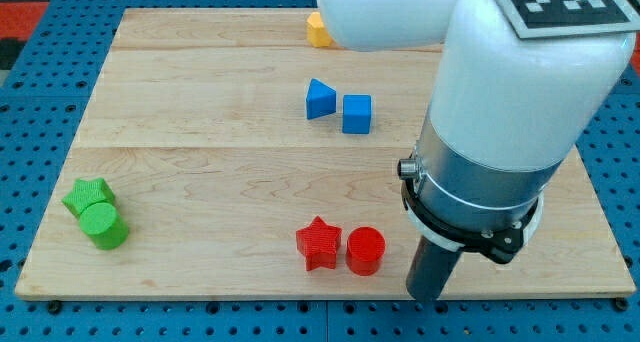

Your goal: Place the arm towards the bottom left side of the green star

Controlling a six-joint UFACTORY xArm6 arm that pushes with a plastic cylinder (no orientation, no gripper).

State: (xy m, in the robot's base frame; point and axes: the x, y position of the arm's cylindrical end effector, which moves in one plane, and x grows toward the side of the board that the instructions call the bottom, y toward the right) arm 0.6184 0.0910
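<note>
While my tip (427, 294) is sitting near right, beside the red cylinder (366, 250), the green star (88, 195) is waiting far left; no jaws fitted; approach appearing undone

My arm (500, 102) upright over the board's right side, my tip (425, 294) at its bottom edge

We find no readable text, brand, number or label anywhere in the view. The only sign is a black-and-white square-patterned marker (568, 2) on top of the arm (520, 92), cut off by the view's top edge and undecipherable.
</note>
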